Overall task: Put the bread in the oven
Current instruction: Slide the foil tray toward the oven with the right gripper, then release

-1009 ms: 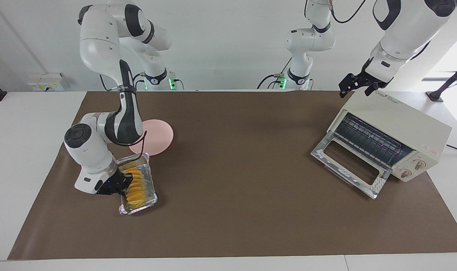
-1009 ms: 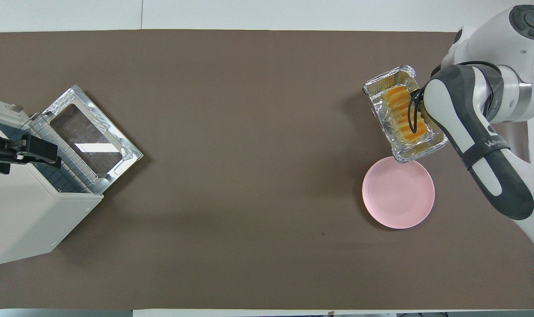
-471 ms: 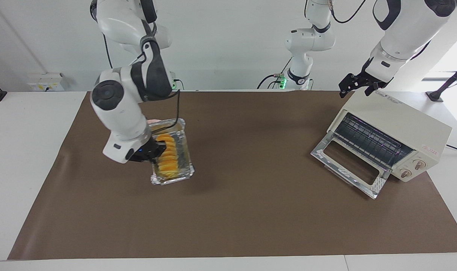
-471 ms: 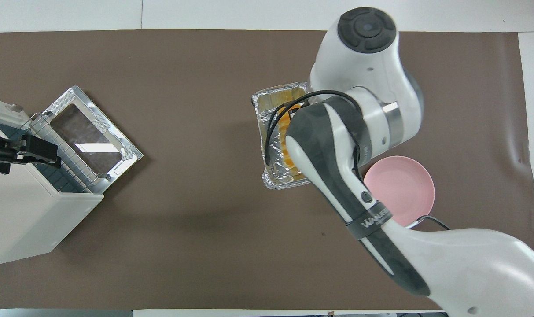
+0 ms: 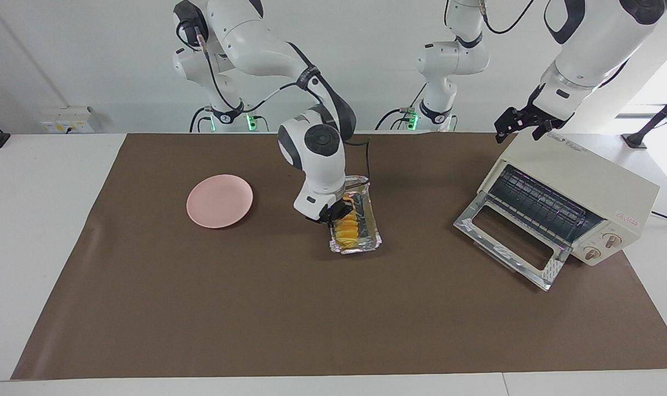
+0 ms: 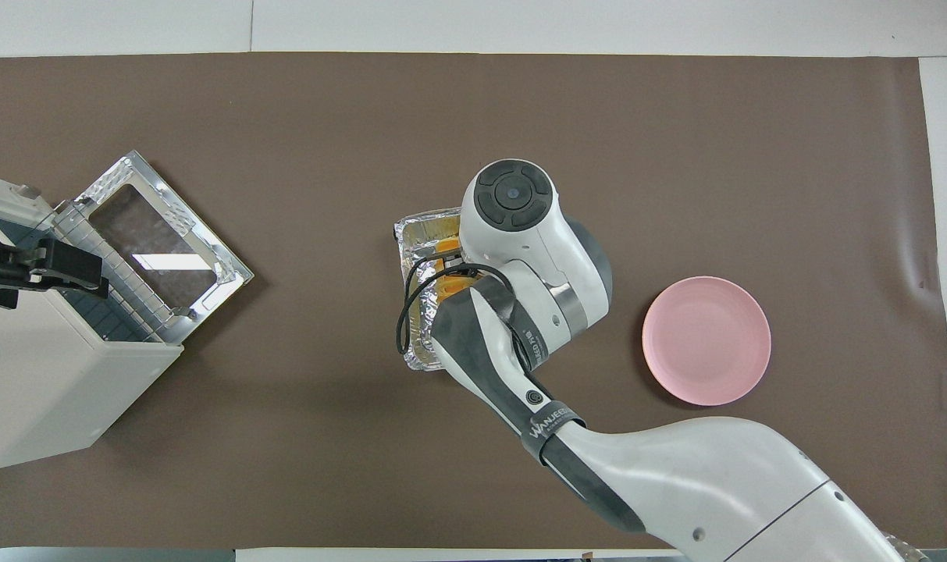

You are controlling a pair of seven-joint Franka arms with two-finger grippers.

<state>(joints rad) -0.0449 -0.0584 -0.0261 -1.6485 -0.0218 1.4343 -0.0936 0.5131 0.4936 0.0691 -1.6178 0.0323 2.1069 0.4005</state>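
Note:
The bread lies in a crinkled foil tray. My right gripper is shut on the tray's rim and holds it low over the middle of the brown mat. In the overhead view the right arm covers most of the tray, and only a strip of the bread shows. The cream oven stands at the left arm's end of the table with its glass door dropped open and the dark rack showing. My left gripper is open and waits over the oven's top.
A round pink plate lies bare on the mat toward the right arm's end; it also shows in the overhead view. The oven and its open door sit at an angle to the mat's edge.
My right gripper has carried the foil tray with the bread from beside the pink plate to the middle of the mat, toward the oven. The left arm has not moved.

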